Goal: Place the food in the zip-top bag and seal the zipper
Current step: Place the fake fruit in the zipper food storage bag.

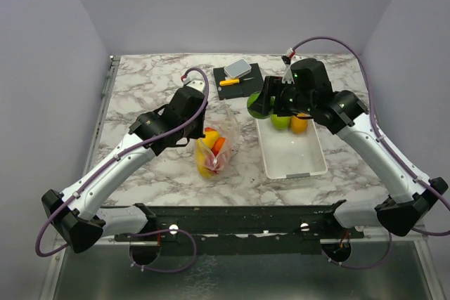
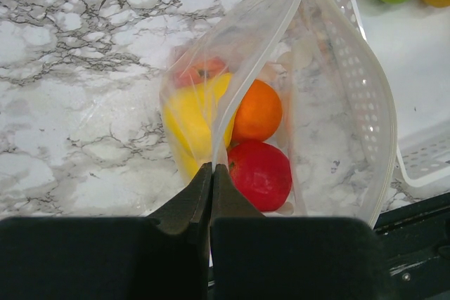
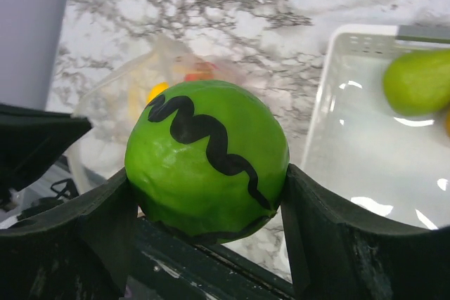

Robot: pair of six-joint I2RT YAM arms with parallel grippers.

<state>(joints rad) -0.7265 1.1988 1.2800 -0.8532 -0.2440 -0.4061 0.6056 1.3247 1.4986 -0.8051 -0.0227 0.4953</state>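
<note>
The clear zip-top bag (image 1: 214, 147) lies on the marble table (image 1: 140, 89) with red, orange and yellow fruits (image 2: 260, 173) inside. My left gripper (image 2: 211, 168) is shut on the bag's rim, holding the mouth open; the pale zipper strip (image 2: 260, 40) runs up from the jaws. My right gripper (image 3: 207, 194) is shut on a green fruit with a black wavy stripe (image 3: 207, 159), held above the table beside the white basket (image 1: 313, 163). In the top view that fruit (image 1: 256, 105) sits left of the basket. A green fruit (image 1: 281, 121) and a yellow-orange fruit (image 1: 299, 123) lie in the basket.
A dark cutting board (image 1: 239, 82) with a grey block and a yellow-handled knife (image 1: 230, 81) lies at the back centre. The basket (image 2: 422, 152) stands right beside the bag. The dark rail (image 1: 232, 217) runs along the near edge.
</note>
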